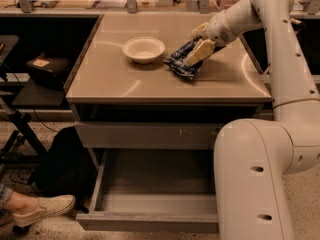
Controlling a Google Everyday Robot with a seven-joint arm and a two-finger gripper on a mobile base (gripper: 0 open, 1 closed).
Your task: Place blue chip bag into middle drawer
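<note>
Down on the tabletop (125, 84) right now: pincer (191, 49) low over the right rear part, pressed against the upper right end of the blue chip bag (179, 65). Clamped on it or only resting against it? Cannot tell from here. Bag lying crumpled on the surface, dark-blue foil with white print, angled from lower left to upper right, not lifted. Just left of it, a white bowl (144, 49), upright, very close to the bag's left edge, touching or not impossible to say. Coming in from the right, the pale robot arm (280, 49), bending over the tabletop's right edge, with a bulky section filling the lower right foreground. Below the tabletop, a dark open slot, then a closed grey drawer front (150, 135) with pale scratch marks near its right side. Under that, pulled well out toward the camera, the middle drawer (150, 223): wide, shallow, plain grey front panel, flat grey floor showing. Bag and drawer well apart, one up top, the other down low. Off to the left on the floor, a black bag (65, 169) beside the cabinet and a light-coloured shoe (42, 210) at the frame's edge. On the dark shelf at far left, a black object (42, 66) with a small tan patch on top.
</note>
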